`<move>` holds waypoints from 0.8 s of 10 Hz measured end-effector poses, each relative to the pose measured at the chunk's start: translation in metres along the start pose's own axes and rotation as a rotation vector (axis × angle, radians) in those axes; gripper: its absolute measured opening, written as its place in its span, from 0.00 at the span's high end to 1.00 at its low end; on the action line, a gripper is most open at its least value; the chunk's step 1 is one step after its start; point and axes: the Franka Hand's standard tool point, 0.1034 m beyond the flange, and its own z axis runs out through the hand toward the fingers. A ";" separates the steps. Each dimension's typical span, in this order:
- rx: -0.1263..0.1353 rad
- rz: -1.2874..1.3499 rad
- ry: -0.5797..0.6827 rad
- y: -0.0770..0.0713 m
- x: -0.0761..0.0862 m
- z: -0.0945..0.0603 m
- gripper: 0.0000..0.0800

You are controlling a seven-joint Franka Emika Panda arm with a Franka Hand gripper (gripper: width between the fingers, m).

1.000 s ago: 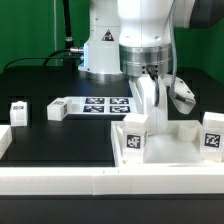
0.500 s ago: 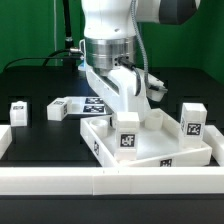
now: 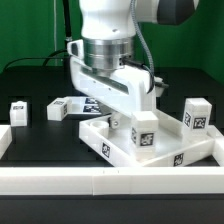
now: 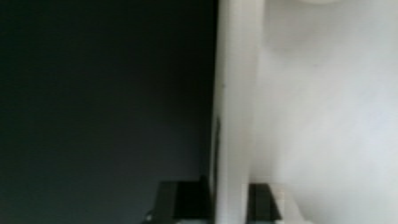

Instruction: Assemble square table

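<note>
Black table (image 3: 50, 140) | tabletop (image 3: 165, 153) sits skewed just behind the near border rail (image 3: 60, 180); my gripper (image 4: 221, 200) pinches its rim, jaws pressed onto the thin wall; two loose legs lie at the exterior view's left

White rimmed tabletop (image 3: 150, 160) is seen sitting skewed on the table (image 3: 50, 140), one corner pointed at the exterior view's left, tags on its walls. Two tagged legs are stood on it: middle leg (image 3: 143, 130) and corner leg (image 3: 196, 114). Well off left, the far-left leg (image 3: 18, 111) lies on its side, with the nearer leg (image 3: 58, 108) beside it.
</note>
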 end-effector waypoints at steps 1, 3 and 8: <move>0.002 -0.124 0.003 0.004 0.011 -0.002 0.93; 0.000 -0.318 0.011 0.007 0.025 -0.001 0.93; -0.016 -0.670 0.012 0.011 0.028 0.000 0.93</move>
